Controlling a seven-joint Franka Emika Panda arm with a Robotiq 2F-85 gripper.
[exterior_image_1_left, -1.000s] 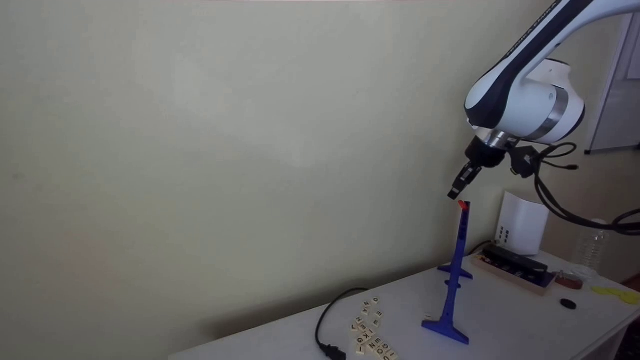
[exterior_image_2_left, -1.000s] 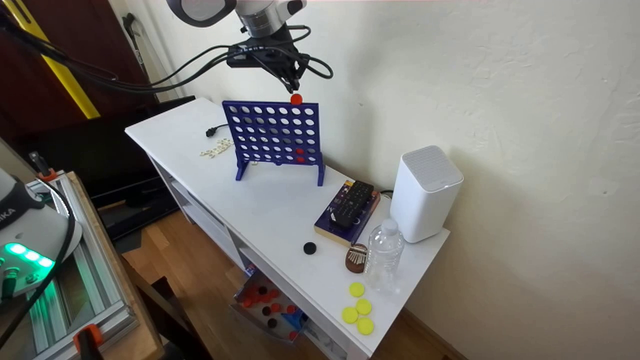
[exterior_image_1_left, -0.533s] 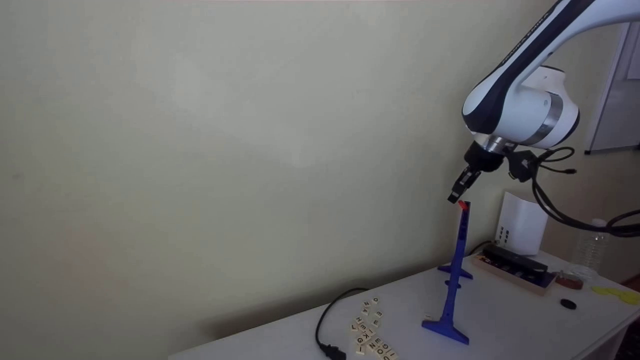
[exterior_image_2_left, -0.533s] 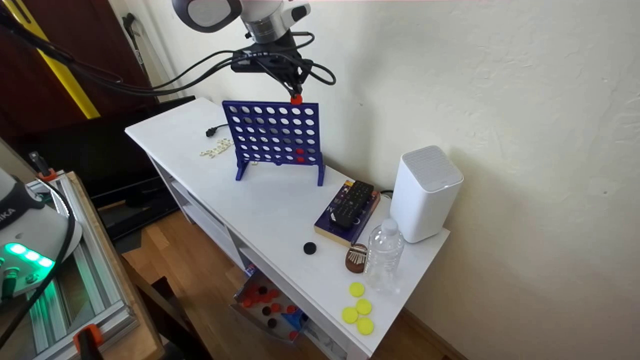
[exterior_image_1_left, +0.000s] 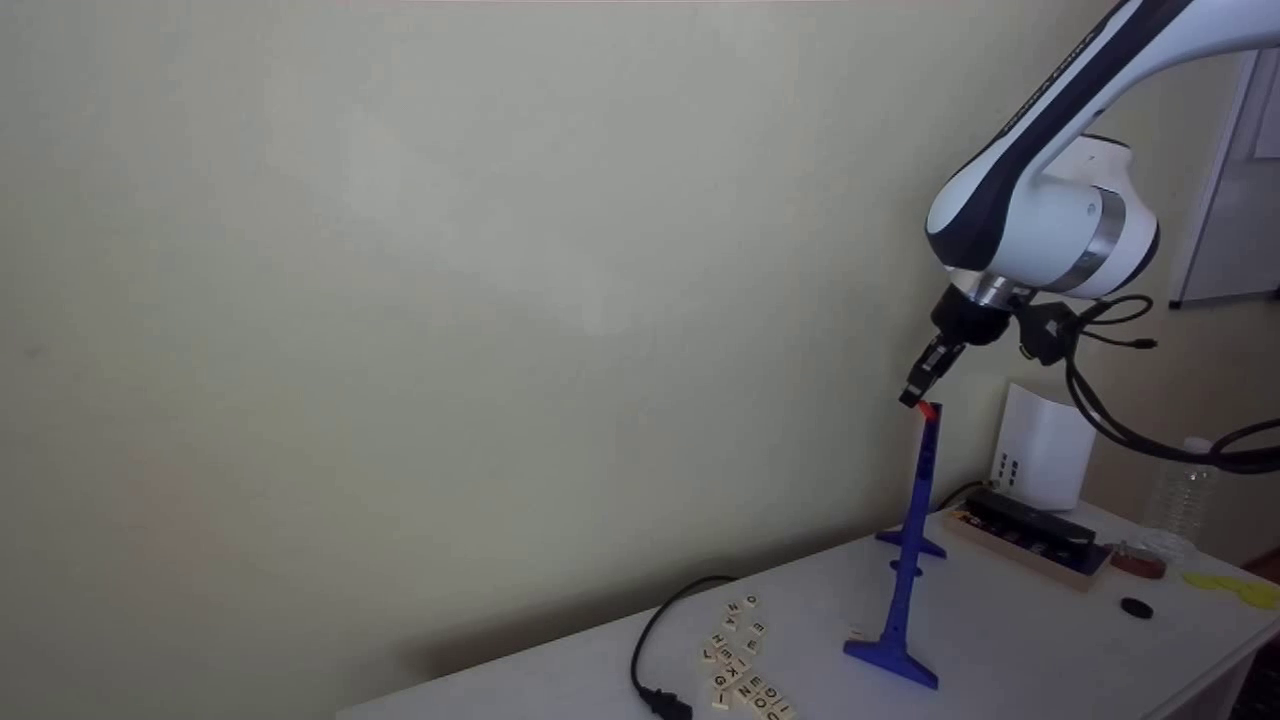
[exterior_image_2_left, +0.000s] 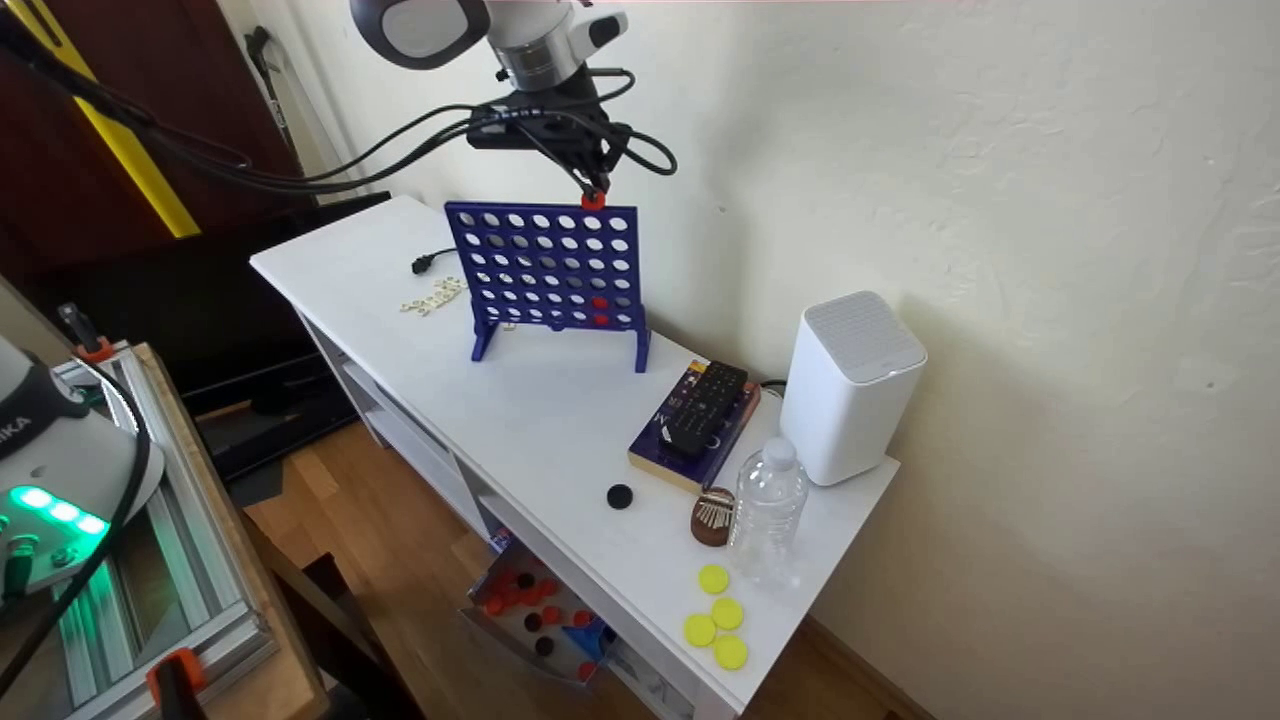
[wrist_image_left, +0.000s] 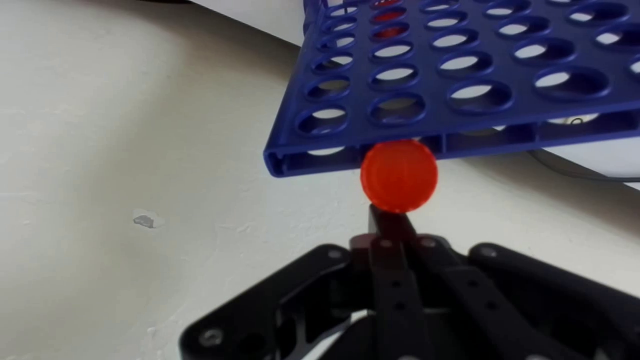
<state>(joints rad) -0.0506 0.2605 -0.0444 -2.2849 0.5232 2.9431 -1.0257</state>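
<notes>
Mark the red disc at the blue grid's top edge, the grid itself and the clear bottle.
Red disc (wrist_image_left: 398, 176), wrist view: middle of its round face.
Blue grid (exterior_image_2_left: 558, 252), in an exterior view: frame between holes.
Clear bottle (exterior_image_2_left: 768, 508), in an exterior view: its transparent side.

I saw a blue stand; at its twelve o'clock, the hand beside a red piece; at eight, letter tiles.

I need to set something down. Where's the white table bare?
A broad bare patch of table lies between the blue game rack, the book and the black disc; a narrower one runs from that disc to the yellow discs. It's crowded where the book, thumb piano, bottle and white box cluster.
</notes>
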